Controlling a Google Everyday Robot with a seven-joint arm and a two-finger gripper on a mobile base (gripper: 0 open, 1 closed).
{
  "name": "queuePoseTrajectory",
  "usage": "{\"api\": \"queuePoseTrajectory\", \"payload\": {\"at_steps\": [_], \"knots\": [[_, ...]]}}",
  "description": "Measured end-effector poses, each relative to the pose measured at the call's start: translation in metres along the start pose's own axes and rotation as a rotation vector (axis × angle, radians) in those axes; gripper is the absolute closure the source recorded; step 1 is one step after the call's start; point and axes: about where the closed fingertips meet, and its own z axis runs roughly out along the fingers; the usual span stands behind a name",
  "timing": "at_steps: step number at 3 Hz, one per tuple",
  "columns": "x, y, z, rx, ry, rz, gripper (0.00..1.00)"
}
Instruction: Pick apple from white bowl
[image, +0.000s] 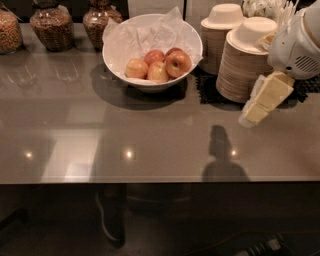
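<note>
One white bowl (150, 86) stands on the one desk (150, 140). Five apples show in it: two redder apples (178, 63) and three paler apples (136, 68). Three glass jars (50, 27) line the back left edge. Two stacks of beige bowls (247, 65) sit to the right of the white bowl, on one black mat (207, 91). One pincer (252, 114) hangs over the desk's right side, just in front of the nearer stack.
</note>
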Motion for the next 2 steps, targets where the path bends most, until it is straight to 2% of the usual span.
{"api": "queuePoseTrajectory", "payload": {"at_steps": [1, 2], "knots": [[-0.023, -0.034, 0.02, 0.058, -0.088, 0.017, 0.0], [-0.048, -0.064, 0.037, 0.099, -0.132, 0.021, 0.0]]}}
